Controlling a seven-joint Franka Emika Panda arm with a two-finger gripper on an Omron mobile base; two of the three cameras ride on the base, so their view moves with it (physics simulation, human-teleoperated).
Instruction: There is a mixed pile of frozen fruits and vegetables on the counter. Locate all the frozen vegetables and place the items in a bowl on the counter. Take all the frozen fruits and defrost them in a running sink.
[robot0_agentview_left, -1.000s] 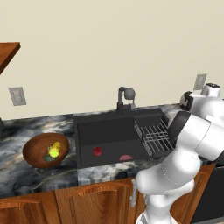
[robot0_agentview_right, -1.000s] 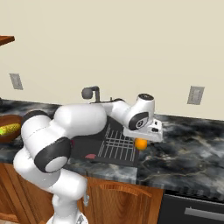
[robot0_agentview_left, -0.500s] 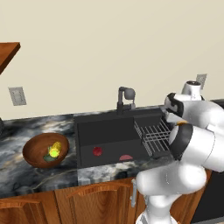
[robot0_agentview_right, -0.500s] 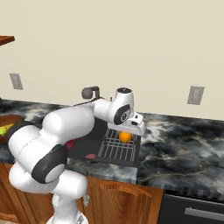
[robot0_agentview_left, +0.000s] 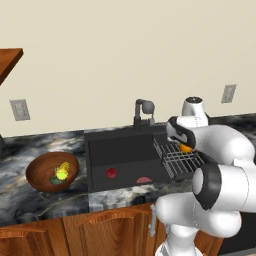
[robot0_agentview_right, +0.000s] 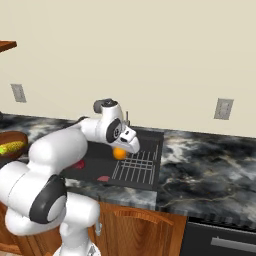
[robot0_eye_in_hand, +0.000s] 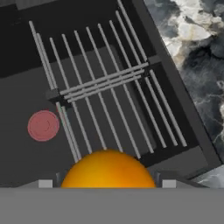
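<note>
An orange ball (robot0_eye_in_hand: 107, 170), one of the frozen fruits, sits between my gripper's (robot0_agentview_right: 120, 151) fingertips (robot0_eye_in_hand: 45, 183) and is held above the wire rack (robot0_eye_in_hand: 105, 87) of the black sink (robot0_agentview_left: 120, 155). The orange ball (robot0_agentview_left: 186, 148) hangs over the rack's (robot0_agentview_left: 180, 160) far side. A dark red ball (robot0_agentview_left: 111, 173) lies on the sink floor. The wooden bowl (robot0_agentview_left: 35, 170) stands on the counter (robot0_agentview_left: 15, 195) to the left, holding the yellow corn cob (robot0_agentview_left: 63, 172) and a dark green piece (robot0_agentview_left: 54, 181).
A flat pinkish-red patch (robot0_eye_in_hand: 43, 125) marks the sink floor beside the rack. The dark faucet (robot0_agentview_left: 144, 111) rises behind the basin. Marbled counter (robot0_agentview_right: 210, 165) stretches right of the sink, with wall outlets (robot0_agentview_right: 223, 108) above.
The arm has swung left with the orange ball, from the sink's right edge to over the wire rack. The bowl and red ball have not moved.
</note>
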